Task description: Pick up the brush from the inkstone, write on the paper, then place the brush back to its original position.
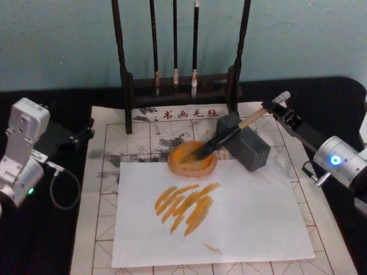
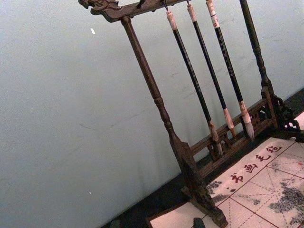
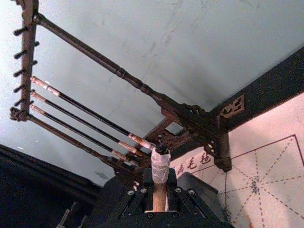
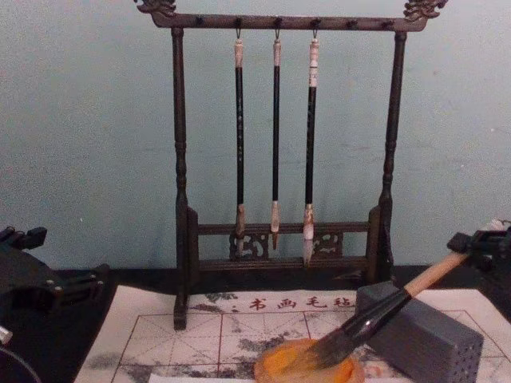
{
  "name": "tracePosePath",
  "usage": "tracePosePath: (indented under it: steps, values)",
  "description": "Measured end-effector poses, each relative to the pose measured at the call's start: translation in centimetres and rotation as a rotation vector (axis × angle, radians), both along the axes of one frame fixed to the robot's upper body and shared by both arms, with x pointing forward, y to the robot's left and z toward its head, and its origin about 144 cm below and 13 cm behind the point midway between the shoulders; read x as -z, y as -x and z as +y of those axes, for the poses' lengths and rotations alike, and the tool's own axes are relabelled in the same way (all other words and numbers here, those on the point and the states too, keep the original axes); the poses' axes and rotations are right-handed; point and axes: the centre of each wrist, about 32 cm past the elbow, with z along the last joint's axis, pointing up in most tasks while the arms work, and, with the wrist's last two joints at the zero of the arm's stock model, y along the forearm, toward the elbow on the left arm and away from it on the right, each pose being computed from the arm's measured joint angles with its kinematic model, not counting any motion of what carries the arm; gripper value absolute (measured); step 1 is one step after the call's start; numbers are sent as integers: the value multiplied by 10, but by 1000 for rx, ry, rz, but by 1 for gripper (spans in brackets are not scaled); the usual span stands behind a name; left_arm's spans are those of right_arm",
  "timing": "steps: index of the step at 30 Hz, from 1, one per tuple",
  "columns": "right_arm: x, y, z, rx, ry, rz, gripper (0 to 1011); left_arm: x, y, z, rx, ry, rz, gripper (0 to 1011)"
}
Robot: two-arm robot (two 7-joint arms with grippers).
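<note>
Tall brush rack [image 1: 123, 69] at the back. In front of it lies the red-gridded paper [image 1: 100, 229] with a plain white sheet [image 1: 252, 217] on top. That sheet carries a fan of orange strokes [image 1: 186, 206], but I'd call the writing still to come. Left gripper [image 1: 80, 136] sits parked off the paper's left edge. The brush [image 1: 229, 136] leans on the grey block [image 1: 252, 150], tuft in the orange inkstone [image 1: 186, 163]. Right gripper [image 1: 281, 106] pinches its handle end. I reckon lifting the brush, writing and putting it back remain.
</note>
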Motion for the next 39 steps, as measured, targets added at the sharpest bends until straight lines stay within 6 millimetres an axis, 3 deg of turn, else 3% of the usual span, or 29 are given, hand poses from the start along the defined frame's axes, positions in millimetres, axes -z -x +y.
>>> tracePosePath:
  steps: [16, 39]
  values:
    - [-16, 6, -9, 5, -35, -19, 181, 0, 0, 0, 0, 0, 0, 1001]
    - [-34, 35, -47, -83, 46, -134, 181, 0, 0, 0, 0, 0, 0, 1001]
